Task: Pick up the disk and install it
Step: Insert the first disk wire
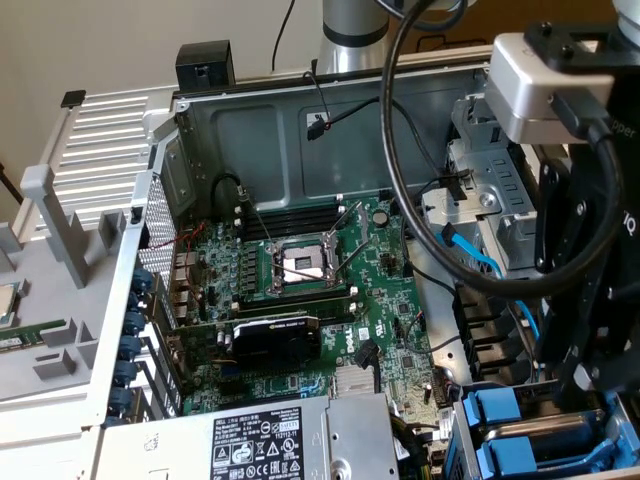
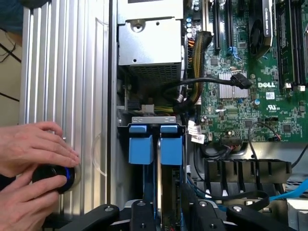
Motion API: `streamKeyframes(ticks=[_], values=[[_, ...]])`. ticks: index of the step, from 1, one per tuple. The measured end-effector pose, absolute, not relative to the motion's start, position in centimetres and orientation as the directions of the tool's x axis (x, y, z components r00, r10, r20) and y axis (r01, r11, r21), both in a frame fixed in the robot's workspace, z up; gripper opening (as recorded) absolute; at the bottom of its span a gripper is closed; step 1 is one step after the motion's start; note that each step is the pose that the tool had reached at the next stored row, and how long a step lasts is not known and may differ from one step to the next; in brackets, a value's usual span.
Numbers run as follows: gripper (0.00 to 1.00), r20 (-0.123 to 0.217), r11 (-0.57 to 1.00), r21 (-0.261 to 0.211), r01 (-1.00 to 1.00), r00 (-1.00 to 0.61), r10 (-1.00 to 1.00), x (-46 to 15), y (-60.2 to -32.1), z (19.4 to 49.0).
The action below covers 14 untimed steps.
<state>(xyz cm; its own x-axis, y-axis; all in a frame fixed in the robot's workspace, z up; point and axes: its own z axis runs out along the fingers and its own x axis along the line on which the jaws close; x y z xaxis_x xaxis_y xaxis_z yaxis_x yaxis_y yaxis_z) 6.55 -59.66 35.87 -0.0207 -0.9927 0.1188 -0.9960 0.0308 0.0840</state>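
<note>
The disk (image 2: 171, 150) stands on edge in the drive cage (image 2: 154, 119) at the corner of the open computer case, its blue plastic rail end facing the wrist camera. A second blue-railed unit (image 2: 140, 144) sits in the slot beside it. My gripper (image 2: 168, 211) hovers right over the disk, with its black fingers (image 2: 142, 215) spread on either side of the disk's edge, open and apart from it. In the exterior view my gripper (image 1: 588, 385) reaches down at the right, above the blue rails (image 1: 505, 455) in the cage.
A person's hands (image 2: 31, 149) rest on a black round knob (image 2: 54, 176) on the ribbed case panel. The green motherboard (image 1: 330, 290) carries a black graphics card (image 1: 275, 340). The grey power-supply box (image 1: 255, 440) lies beside the cage, and black and blue cables (image 1: 470, 255) hang near my arm.
</note>
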Motion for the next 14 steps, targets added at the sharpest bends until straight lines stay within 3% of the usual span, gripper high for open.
streamKeyframes(ticks=[6,14], values=[[0.36,0.092,0.029,0.085,-0.996,-0.021,-0.996,6.6,-60.7,36.7],[0.36,-0.004,0.020,0.087,-0.996,-0.020,-1.000,6.7,-61.8,36.8]])
